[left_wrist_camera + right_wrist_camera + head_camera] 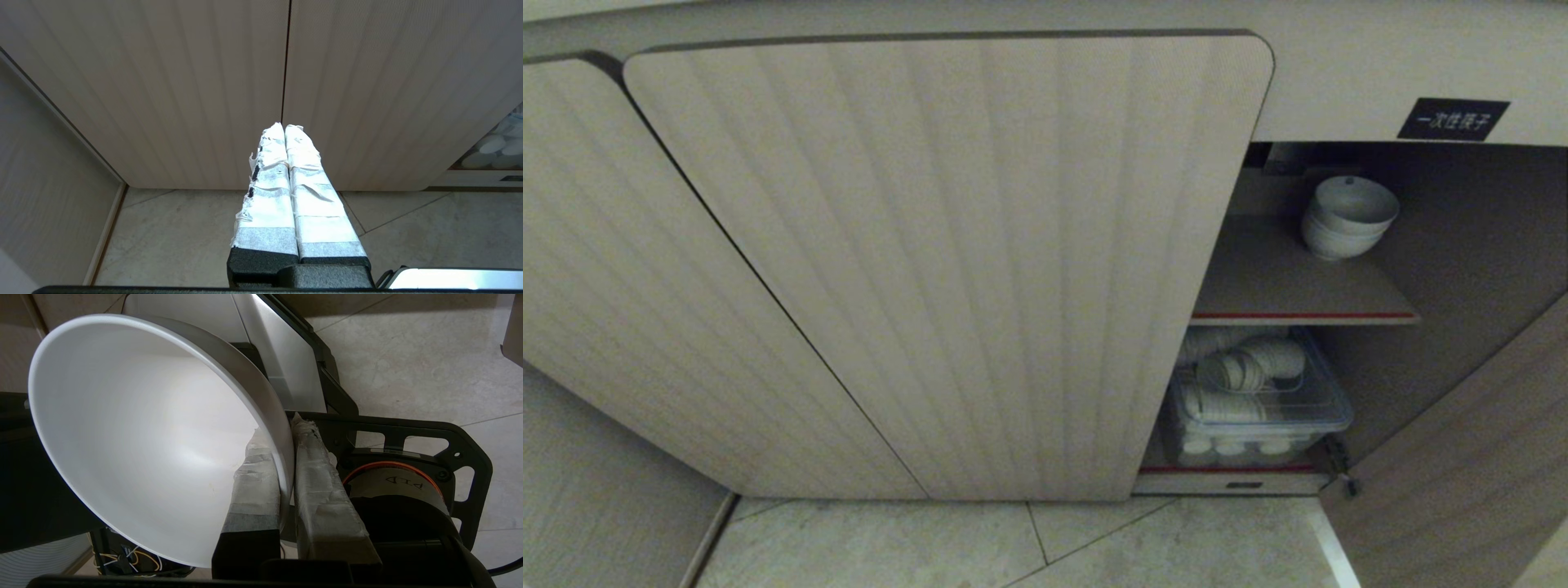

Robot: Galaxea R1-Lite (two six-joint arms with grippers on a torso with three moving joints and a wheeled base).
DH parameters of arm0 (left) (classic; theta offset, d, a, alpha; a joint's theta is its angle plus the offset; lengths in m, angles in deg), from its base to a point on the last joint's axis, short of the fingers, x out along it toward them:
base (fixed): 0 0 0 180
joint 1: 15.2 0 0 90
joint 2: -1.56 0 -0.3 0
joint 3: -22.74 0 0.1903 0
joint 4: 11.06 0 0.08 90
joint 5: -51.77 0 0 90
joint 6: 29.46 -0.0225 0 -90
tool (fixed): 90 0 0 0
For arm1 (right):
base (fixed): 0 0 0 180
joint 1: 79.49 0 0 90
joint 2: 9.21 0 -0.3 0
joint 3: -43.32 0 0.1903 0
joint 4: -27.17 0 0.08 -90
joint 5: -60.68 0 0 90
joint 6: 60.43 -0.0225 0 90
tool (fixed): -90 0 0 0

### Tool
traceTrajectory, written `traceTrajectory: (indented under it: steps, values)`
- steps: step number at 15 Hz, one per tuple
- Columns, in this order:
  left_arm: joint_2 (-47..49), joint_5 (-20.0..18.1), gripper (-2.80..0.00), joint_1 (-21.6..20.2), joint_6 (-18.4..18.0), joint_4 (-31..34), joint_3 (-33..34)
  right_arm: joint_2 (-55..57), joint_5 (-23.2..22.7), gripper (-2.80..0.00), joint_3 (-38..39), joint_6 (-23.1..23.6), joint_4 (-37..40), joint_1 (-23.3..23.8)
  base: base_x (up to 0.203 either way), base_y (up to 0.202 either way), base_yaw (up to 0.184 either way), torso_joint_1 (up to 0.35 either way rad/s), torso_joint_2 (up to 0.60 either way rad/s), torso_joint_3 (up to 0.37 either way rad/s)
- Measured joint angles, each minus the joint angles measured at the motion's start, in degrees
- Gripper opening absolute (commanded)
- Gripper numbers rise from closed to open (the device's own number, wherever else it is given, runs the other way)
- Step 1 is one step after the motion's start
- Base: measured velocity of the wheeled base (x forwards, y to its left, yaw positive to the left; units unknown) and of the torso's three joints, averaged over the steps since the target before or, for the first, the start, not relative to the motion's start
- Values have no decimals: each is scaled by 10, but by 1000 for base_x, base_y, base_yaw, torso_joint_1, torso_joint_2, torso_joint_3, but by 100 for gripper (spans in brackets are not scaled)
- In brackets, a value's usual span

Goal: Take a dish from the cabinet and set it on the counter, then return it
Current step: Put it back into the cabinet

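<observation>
In the right wrist view my right gripper (284,428) is shut on the rim of a white dish (135,433), a deep bowl, one finger inside it and one outside. The low beige cabinet (947,261) fills the head view; its right-hand compartment stands open, with a red-edged upper shelf (1303,315). Stacked white bowls (1347,216) sit on that shelf. Neither arm shows in the head view. My left gripper (284,126) is shut and empty, pointing at the closed ribbed doors just above the floor. The counter is out of view.
A clear plastic bin (1258,408) of white dishes sits on the lower shelf. The opened door (1470,474) swings out at the right. A black label (1452,119) hangs above the opening. Tiled floor (1013,547) lies below; parts of my base (408,490) show under the held dish.
</observation>
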Motion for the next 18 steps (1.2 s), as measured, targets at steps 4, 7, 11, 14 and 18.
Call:
traceTrajectory:
  steps: [4,7,11,14,18]
  values:
    - [0,0,-280,0,0,0,0,0,3,-280,-5,0,-2,0,0,0,0,0,0,0]
    - [0,0,-280,0,0,0,0,4,4,-280,-7,0,-11,0,0,0,0,0,0,0]
    - [0,0,-280,0,0,0,0,41,10,-280,-12,0,-61,2,0,0,0,0,0,0]
    - [0,0,-280,0,0,0,0,89,16,-280,-29,-1,-95,3,0,0,0,0,0,0]
    - [0,0,-280,0,0,0,0,163,17,-280,-63,-3,-133,4,0,0,0,0,0,0]
